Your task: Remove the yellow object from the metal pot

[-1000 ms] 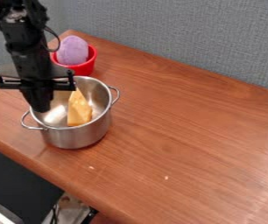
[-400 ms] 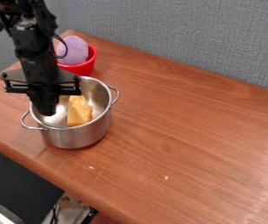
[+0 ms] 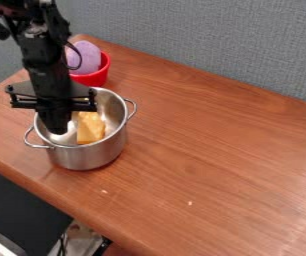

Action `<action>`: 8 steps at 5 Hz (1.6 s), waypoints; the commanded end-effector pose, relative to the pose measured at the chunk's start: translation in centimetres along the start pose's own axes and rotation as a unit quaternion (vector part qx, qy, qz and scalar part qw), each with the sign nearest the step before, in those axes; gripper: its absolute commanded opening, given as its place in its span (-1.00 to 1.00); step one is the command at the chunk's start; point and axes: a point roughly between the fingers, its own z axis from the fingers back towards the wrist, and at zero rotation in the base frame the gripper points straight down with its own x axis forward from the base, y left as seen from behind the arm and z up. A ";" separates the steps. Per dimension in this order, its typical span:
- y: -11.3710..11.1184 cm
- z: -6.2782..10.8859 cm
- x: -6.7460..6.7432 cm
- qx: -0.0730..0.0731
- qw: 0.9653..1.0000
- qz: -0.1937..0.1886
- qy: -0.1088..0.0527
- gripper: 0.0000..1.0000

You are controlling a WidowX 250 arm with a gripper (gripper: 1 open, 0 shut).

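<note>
camera view, looking down across your wooden table [image 3: 209, 140]: the metal pot [image 3: 86, 143] stands near the left front corner, upright, with a small loop handle showing on its right rim and another on the left. you can see the yellow object [image 3: 92, 127] lying inside the pot, leaning toward the right inner wall, its orange-yellow face turned up. your gripper [image 3: 53, 130] points straight down into the pot, its black body reaching below the rim at the left of the yellow object, just beside it. the fingertips are hidden against the pot's bright inside, so you cannot see them meet, but the jaws read as drawn fully together. whether they pinch an edge of the yellow object cannot be told from here. behind the pot, close to the table's back edge, sits a small red bowl [image 3: 97, 70] with a purple egg-shaped object [image 3: 82, 52] resting in it, partly behind the arm.
</note>
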 end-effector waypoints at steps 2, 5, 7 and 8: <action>-0.3 0.1 0.6 0.005 1.000 -0.013 -0.009 -1.00; -0.5 0.2 1.0 0.004 1.000 -0.012 -0.012 -1.00; -0.6 0.2 1.3 0.003 1.000 -0.009 -0.012 -1.00; -0.6 0.2 1.5 0.003 1.000 -0.008 -0.012 -1.00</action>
